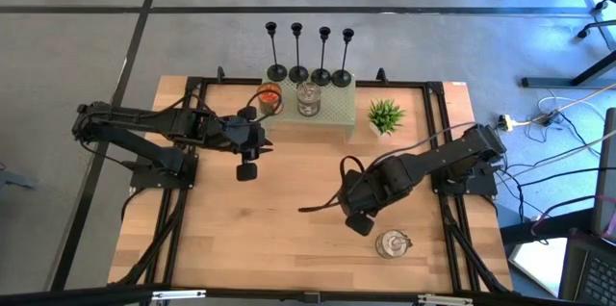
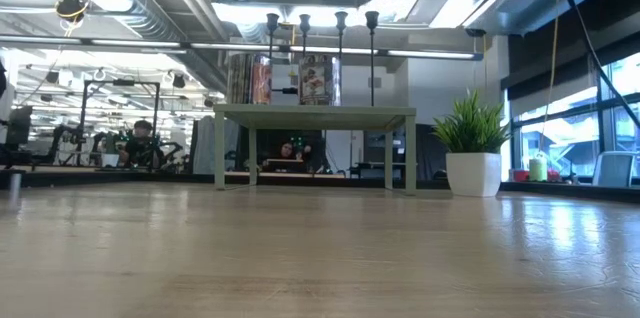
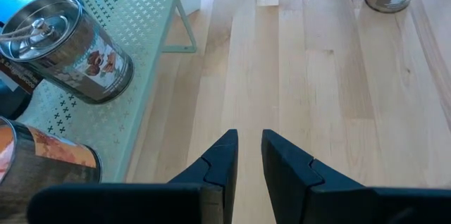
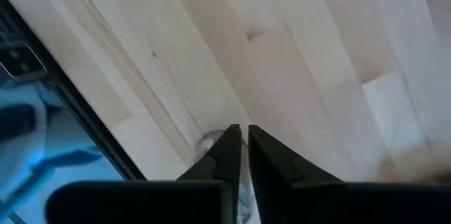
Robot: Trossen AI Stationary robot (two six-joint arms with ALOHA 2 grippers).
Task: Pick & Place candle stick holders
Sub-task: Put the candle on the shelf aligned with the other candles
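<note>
Four black candlestick holders (image 1: 308,56) stand upright in a row, their round bases on the far edge of a pale green perforated shelf (image 1: 327,114). In the low view their stems (image 2: 320,38) rise above the shelf top (image 2: 315,110). My left gripper (image 1: 263,140) hovers just off the shelf's near left corner, part open and empty (image 3: 249,150). My right gripper (image 1: 368,202) hovers over the table's middle right, part open and empty (image 4: 244,143). Both are clear of the holders.
An orange jar (image 1: 269,97) and a silver-lidded jar (image 1: 308,99) stand on the shelf in front of the holders. A small green plant (image 1: 385,115) stands right of the shelf. Another jar (image 1: 392,244) stands at the near right. Bare wood lies at the near left.
</note>
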